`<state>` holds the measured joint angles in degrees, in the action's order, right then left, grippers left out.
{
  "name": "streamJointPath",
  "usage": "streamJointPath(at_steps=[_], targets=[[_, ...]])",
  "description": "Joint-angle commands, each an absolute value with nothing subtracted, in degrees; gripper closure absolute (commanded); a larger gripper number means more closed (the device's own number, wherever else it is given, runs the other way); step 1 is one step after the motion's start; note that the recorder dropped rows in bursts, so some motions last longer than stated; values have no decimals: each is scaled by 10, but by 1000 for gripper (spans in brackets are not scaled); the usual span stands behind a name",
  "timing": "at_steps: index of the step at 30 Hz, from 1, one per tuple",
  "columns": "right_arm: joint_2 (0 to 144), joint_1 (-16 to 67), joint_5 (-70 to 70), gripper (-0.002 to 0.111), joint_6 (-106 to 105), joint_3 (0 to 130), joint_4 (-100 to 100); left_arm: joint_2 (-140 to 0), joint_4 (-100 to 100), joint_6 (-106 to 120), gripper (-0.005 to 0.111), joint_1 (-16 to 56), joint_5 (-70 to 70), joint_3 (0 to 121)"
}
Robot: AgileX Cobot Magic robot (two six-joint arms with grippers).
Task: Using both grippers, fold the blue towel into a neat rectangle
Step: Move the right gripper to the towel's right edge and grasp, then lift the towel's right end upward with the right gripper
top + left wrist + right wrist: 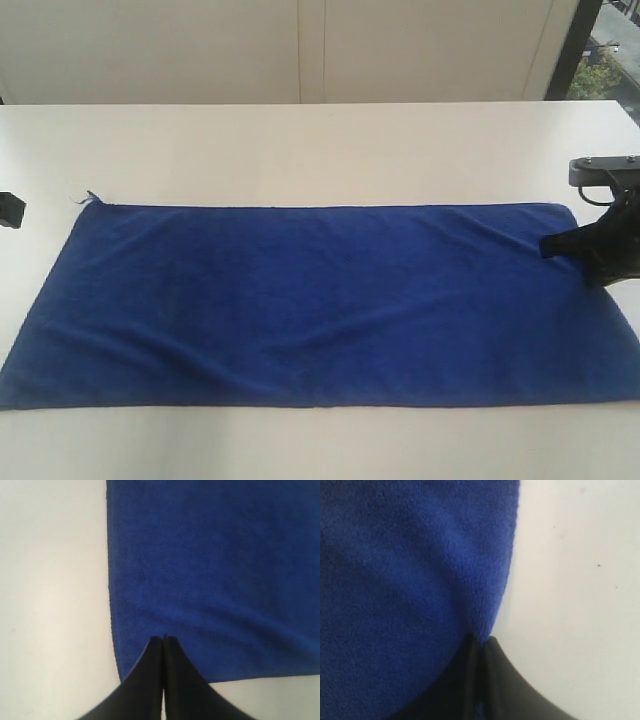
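- The blue towel [300,300] lies flat, its long way running left to right.
- My right gripper [480,642] pinches its right edge.
- My left gripper [163,640] is closed on nothing, by the left end.

A white desk [300,150] is spreading from 9 to 3 o'clock in the exterior view, catching soft, even daylight. Behind it, at 12 o'clock, a pale panelled wall [160,50] is standing, split by a thin vertical seam [325,50]. At 2 o'clock a dark-framed window [612,50] is showing green foliage outside.
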<state>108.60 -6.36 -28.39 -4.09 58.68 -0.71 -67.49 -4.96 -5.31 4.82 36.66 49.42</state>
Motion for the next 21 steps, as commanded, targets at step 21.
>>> streamJointPath(at_steps=[21], targets=[[1047, -139, -309, 108, 33, 635, -70, -673, -50, -52, 107, 47, 371, 492]])
